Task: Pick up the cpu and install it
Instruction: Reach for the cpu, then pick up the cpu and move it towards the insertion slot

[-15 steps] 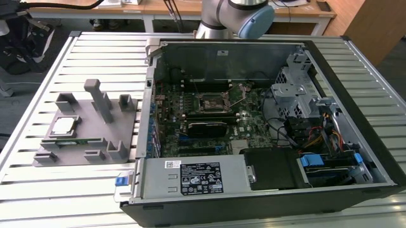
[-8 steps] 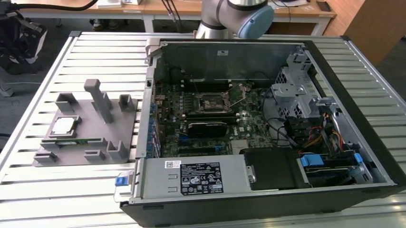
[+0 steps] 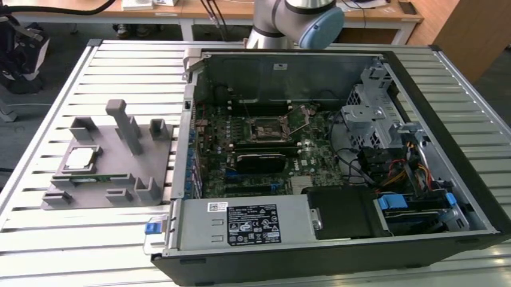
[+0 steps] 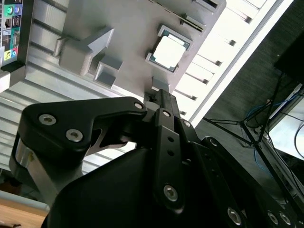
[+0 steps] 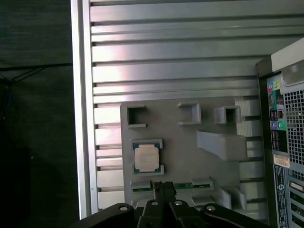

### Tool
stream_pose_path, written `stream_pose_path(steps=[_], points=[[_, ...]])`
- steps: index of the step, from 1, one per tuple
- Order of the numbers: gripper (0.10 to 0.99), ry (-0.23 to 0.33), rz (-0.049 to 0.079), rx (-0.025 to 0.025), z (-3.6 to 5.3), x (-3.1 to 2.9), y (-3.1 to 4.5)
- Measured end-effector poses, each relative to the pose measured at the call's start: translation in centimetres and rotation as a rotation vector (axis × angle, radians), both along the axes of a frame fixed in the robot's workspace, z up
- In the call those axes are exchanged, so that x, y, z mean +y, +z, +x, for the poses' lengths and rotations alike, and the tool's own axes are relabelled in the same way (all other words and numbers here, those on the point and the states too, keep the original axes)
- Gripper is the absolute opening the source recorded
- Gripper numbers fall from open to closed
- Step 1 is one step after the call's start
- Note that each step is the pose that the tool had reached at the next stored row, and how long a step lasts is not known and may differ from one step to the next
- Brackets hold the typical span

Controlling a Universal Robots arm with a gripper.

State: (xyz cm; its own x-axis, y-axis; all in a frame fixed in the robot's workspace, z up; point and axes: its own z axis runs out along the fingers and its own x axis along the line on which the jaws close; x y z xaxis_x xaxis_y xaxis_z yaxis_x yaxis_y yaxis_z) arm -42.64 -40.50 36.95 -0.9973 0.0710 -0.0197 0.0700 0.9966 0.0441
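exterior view first: the arm (image 3: 291, 21) rises at the far edge of the table (image 3: 136, 78), behind the open case (image 3: 335, 257). the cpu (image 3: 80, 158) lies silver side up in its nest on the grey holder (image 3: 112, 162), out at the exterior view's left of the case, with the socket (image 3: 267, 128) sitting mid-board.

second wrist view now: the gripper (image 4: 159, 93) hangs over the holder (image 4: 128, 28), fingers pressed together on nothing. the cpu (image 4: 169, 51) lies just ahead of the tips, clear of them.

first wrist view: we see the gripper (image 5: 164, 186) tips closed over a green memory stick (image 5: 184, 185), and the cpu (image 5: 146, 157) just beyond them on the holder (image 5: 180, 147), a touch off to one side.
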Motion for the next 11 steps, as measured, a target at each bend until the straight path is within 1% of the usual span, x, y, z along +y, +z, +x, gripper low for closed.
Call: stream_pose_path(steps=[3,7,9,11], points=[[0.106,0.000,0.000,0.0014,-0.03,0.00,-0.12],[0.106,0.000,0.000,0.0016,-0.09,0.00,-0.32],[0.106,0.000,0.000,0.0012,-0.10,0.00,-0.46],[0.106,0.000,0.000,-0.0008,-0.16,-0.02,-0.66]])
